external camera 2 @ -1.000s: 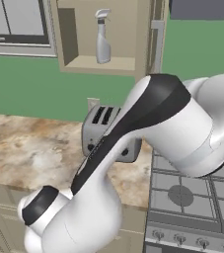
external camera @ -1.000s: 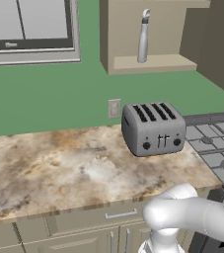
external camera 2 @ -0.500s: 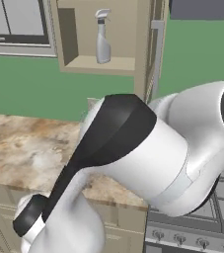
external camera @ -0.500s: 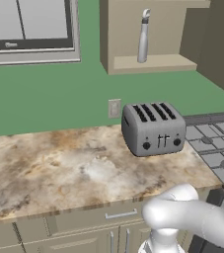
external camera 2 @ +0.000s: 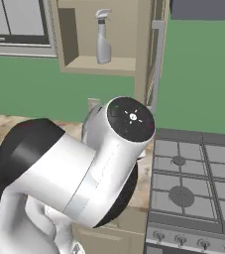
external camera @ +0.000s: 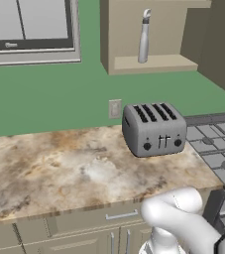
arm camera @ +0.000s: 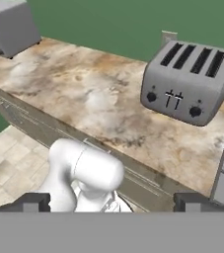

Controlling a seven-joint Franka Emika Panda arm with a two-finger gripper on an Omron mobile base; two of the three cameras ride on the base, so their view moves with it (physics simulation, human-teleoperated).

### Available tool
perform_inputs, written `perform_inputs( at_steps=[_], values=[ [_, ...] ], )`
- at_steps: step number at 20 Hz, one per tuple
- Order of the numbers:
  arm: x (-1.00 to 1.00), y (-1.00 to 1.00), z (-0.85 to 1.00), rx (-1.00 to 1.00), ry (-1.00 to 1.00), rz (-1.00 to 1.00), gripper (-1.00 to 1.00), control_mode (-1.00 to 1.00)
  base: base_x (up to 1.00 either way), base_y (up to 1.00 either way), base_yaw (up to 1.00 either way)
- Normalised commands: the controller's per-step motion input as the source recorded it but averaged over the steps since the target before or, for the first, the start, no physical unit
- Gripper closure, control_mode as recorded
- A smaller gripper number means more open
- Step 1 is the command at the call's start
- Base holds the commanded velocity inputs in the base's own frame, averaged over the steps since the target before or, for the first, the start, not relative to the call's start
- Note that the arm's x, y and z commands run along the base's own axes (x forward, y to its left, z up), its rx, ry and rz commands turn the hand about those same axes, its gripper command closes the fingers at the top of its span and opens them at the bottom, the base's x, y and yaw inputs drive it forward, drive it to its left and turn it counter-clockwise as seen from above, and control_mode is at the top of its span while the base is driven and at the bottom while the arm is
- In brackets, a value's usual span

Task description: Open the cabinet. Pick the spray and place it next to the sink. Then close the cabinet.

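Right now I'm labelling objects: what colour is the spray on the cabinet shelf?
Silver-grey; the spray shows best in the right base view.

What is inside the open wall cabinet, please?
The spray stands upright on the shelf of the cabinet, nothing beside it. The door edge and side walls hide part of the interior.

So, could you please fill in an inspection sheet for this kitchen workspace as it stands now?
Surface: brown marbled counter, bare apart from the toaster.
Job's things: cabinet open; spray upright on its shelf.
Clutter: silver four-slot toaster beside the stove.
Grippers: gripper open, holding nothing, low in front of the counter.
Cables: nothing seen.
Surroundings: green wall, wall outlet, window.
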Motion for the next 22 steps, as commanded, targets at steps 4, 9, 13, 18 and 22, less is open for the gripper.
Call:
perform_inputs(
  at_steps=[4, 9, 13, 18, 22],
  values=[
    [-0.56, 0.89, -0.61, -0.16, 0.04, 0.0, -1.0, -1.0, 0.0, 0.0, 0.0],
    [-0.66, 0.61, -0.28, -0.13, 0.01, -0.07, -1.0, -1.0, 0.0, 0.0, 0.0],
    [-0.16, 0.61, -0.07, -0.09, 0.07, -0.17, -1.0, -1.0, 0.0, 0.0, 0.0],
    [0.56, 0.72, 0.02, -0.15, 0.22, -0.25, -1.0, -1.0, 0.0, 0.0, 0.0],
    [0.71, 0.26, 0.06, -0.16, 0.37, -0.22, -1.0, -1.0, 0.0, 0.0, 0.0]
  ],
)
